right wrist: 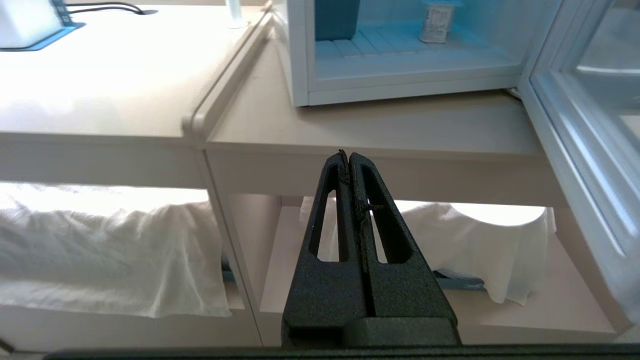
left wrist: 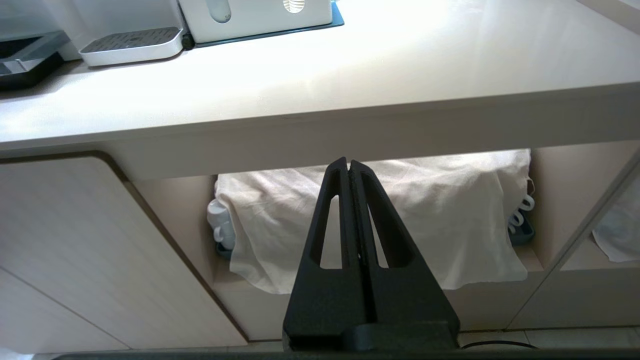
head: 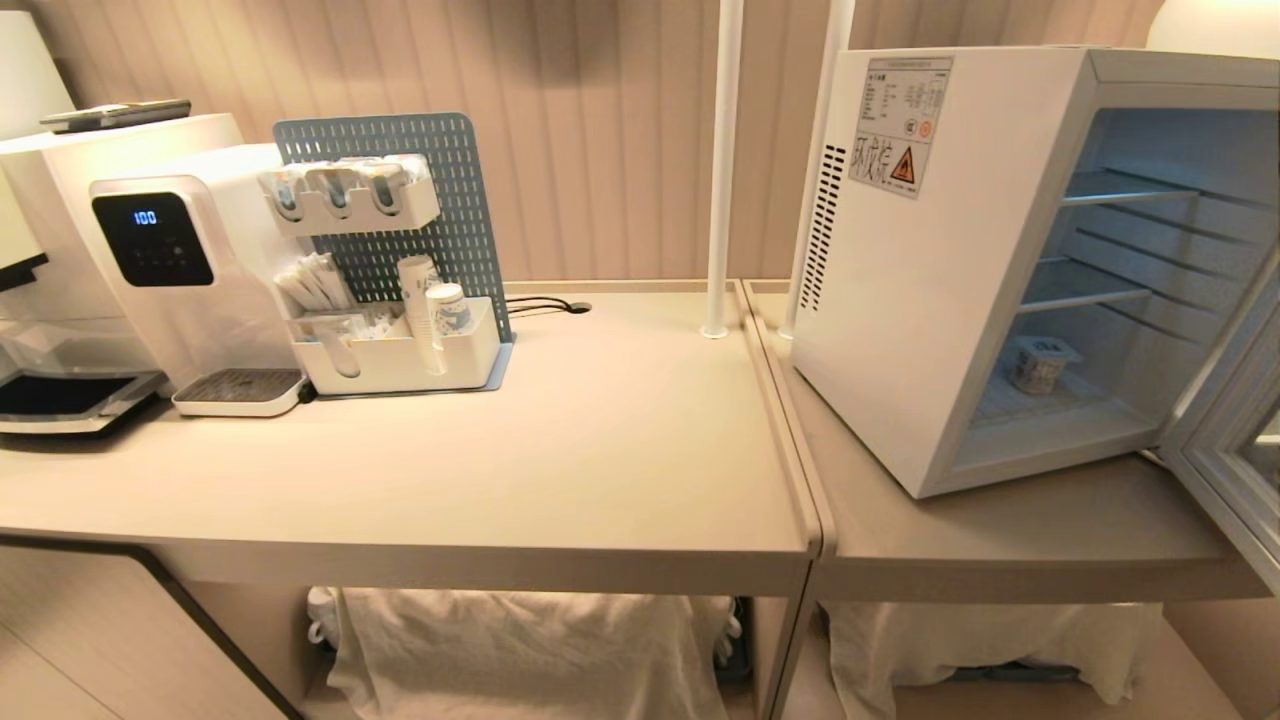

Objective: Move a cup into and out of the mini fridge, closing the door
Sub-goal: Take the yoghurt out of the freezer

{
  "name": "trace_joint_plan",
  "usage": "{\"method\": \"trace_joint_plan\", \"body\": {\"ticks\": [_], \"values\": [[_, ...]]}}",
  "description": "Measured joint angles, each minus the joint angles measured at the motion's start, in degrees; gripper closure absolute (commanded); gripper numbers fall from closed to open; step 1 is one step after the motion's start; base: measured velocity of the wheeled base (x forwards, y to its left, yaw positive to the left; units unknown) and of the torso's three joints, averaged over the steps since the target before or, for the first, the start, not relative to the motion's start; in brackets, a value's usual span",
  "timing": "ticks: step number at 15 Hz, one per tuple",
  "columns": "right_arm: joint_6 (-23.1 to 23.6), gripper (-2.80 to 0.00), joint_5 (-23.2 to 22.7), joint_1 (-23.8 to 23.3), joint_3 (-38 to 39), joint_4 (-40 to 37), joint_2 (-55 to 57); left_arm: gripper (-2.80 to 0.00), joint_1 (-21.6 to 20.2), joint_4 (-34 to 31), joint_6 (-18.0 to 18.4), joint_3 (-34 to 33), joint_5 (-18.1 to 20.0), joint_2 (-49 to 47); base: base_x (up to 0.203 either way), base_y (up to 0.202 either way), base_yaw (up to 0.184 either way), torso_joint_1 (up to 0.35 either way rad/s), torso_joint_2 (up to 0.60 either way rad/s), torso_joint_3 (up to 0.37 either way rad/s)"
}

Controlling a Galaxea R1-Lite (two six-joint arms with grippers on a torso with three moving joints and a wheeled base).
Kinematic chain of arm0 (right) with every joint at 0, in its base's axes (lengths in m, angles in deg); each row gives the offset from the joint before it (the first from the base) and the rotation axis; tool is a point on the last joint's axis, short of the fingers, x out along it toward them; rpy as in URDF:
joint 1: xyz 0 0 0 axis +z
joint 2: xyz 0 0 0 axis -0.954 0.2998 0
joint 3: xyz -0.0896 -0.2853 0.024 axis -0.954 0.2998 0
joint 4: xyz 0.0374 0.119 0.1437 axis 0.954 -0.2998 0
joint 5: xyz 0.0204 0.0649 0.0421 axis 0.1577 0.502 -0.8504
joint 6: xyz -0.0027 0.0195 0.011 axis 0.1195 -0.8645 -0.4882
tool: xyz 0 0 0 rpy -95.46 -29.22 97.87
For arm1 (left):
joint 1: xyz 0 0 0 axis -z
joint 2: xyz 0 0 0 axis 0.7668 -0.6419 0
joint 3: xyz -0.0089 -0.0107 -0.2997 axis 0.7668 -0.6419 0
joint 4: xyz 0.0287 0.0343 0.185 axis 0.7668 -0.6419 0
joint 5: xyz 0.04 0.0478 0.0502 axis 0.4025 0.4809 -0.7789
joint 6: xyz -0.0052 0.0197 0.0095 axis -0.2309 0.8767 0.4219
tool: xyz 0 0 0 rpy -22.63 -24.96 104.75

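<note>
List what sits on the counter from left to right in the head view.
Water dispenser → organizer with paper cups → white pole → mini fridge → cup on the fridge floor → open door.

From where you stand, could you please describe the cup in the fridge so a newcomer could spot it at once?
Find the white fridge on the right-hand counter, its door swung open. On its bottom floor, below two bare wire shelves, stands the cup. It is small, white and square-lidded, and it is to the right of a blue box-like item, unlike the taller printed paper cups by the dispenser.
</note>
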Motion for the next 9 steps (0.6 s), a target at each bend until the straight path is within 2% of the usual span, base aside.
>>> {"method": "trace_joint_plan", "body": {"ticks": [1,6,8,9], "values": [[-0.1,0.00,0.0,0.0,0.0,0.1,0.0,0.00,0.0,0.0,-0.2,0.0,0.0,0.0,0.094,0.000,0.005,0.006,0.02,-0.001],[-1.4,0.00,0.0,0.0,-0.2,0.6,0.0,0.00,0.1,0.0,-1.0,-0.1,-0.1,0.0,0.000,0.000,0.000,0.000,0.00,0.000],[-2.8,0.00,-0.4,0.0,-4.8,0.9,0.0,0.00,0.0,0.0,-0.9,-0.1,-0.1,0.0,0.000,0.000,0.000,0.000,0.00,0.000],[-3.3,0.00,-1.1,0.0,-9.6,-0.8,0.5,0.00,0.0,0.0,-0.8,-0.1,-0.1,0.0,0.000,0.000,0.000,0.000,0.00,0.000]]}}
